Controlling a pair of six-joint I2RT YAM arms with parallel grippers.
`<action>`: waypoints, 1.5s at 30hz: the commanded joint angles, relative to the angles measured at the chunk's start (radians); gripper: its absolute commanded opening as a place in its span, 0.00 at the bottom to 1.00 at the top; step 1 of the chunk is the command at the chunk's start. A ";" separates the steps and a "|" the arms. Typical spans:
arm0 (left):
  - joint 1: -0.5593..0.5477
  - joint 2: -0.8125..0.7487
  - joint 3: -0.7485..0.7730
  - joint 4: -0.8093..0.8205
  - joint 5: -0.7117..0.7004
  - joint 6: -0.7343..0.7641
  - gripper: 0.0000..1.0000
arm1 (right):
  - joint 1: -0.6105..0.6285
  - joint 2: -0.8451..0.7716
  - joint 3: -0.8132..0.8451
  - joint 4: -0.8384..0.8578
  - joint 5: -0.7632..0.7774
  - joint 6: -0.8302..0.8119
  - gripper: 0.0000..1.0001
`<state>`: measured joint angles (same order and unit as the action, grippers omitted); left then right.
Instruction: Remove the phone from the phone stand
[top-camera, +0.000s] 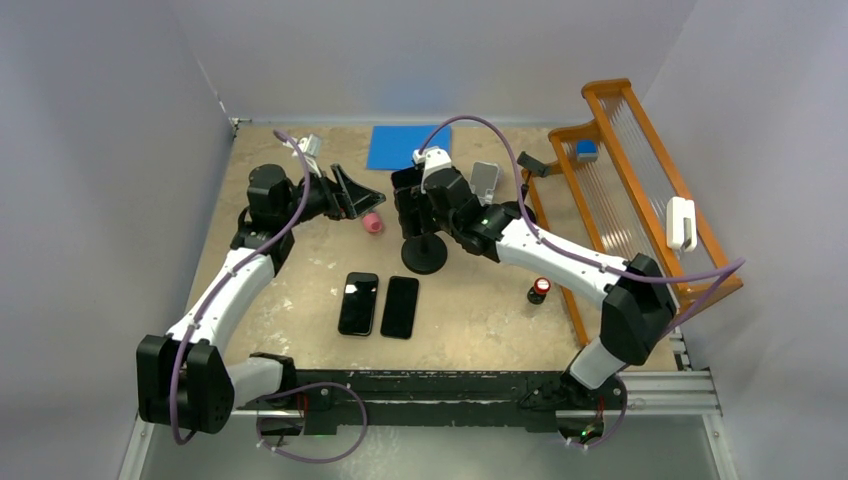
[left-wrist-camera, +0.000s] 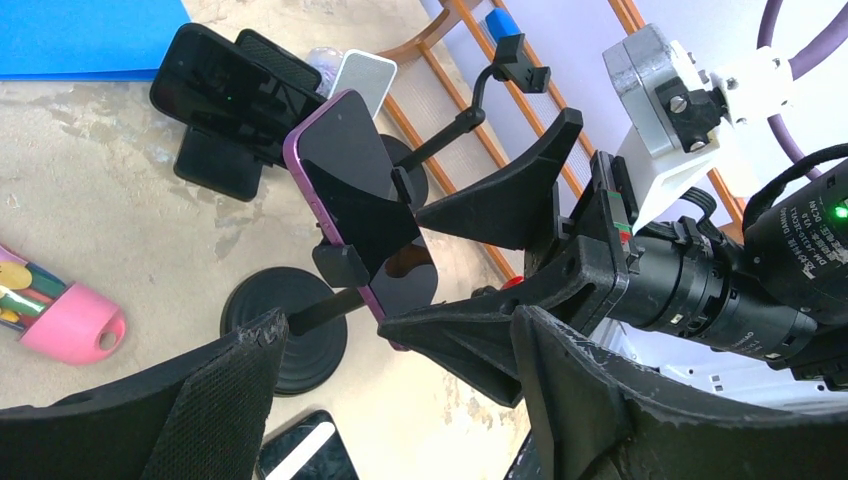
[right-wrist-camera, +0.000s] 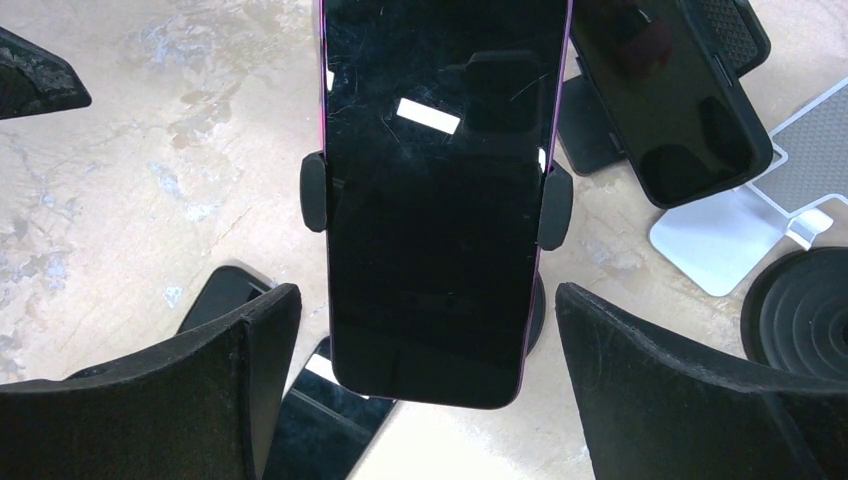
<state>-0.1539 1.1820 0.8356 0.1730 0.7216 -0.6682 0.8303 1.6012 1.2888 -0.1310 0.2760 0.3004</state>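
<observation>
Sandy tabletop (top-camera: 300, 285); phone (right-wrist-camera: 440, 200) in stand (left-wrist-camera: 255, 310); right gripper (right-wrist-camera: 428, 305) spread, flanking it; left gripper (left-wrist-camera: 398, 320) spread, empty.

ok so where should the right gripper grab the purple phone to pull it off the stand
Probably the two long edges of the purple phone at its free end, past the side clamps, which cover mid-edge. Come face-on at the screen: the right gripper is open, with its fingers flanking that bare stretch.
</observation>
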 joint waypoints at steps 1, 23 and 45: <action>-0.009 0.009 -0.001 0.062 0.022 0.015 0.80 | 0.009 0.004 0.051 -0.002 0.041 -0.021 0.99; -0.012 0.036 -0.006 0.068 0.030 0.008 0.78 | 0.024 0.047 0.086 -0.021 0.082 -0.029 0.92; -0.012 0.035 -0.007 0.068 0.031 0.008 0.77 | 0.044 0.071 0.090 -0.036 0.148 -0.025 0.84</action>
<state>-0.1604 1.2182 0.8299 0.1806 0.7300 -0.6689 0.8696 1.6939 1.3422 -0.1822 0.3958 0.2829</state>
